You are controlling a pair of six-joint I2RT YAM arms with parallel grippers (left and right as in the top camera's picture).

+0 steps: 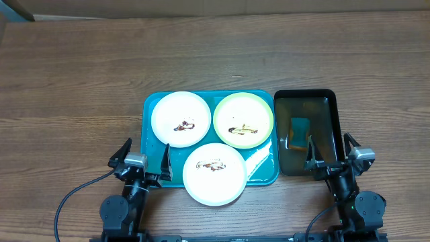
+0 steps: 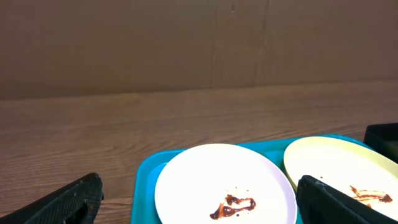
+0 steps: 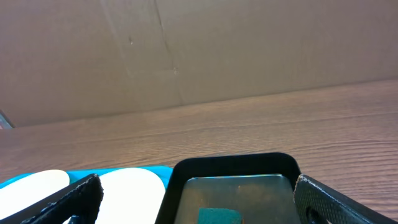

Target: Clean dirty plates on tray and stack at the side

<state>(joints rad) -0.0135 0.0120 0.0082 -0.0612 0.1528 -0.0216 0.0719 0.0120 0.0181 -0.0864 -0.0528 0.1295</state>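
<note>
Two robot arms are seen at the near edge of a wooden desk (image 1: 80, 67). The left end effector (image 1: 144, 160) is released, its fingers spread wide with nothing between them. The right end effector (image 1: 330, 154) is likewise spread and empty.

A teal tray (image 1: 151, 144) is set just ahead of the left end effector and to its right. Three dirty plates are carried on it, each marked with a dark brown smear at the centre. A far white plate (image 1: 168, 111) is found straight ahead of the left end effector, and a yellow-green plate (image 1: 228, 107) further to its right. A near white plate (image 1: 213, 185) lies beside its right finger, overhanging the tray's near rim. No plate is yet stacked at the side.

Directly ahead of the right end effector, a black tray (image 1: 326, 101) is placed just beside the teal one. A teal-green sponge (image 1: 299, 126) is held in it.

The step in hand is judged to be fetching the sponge. The right end effector should be brought forward and down with its fingers spread and centred so that the sponge is straddled. The black tray's walls should be avoided. The fingers should be closed only once they are low beside the sponge. A plate may slide when wiped, so it could be steadied by the left end effector.
</note>
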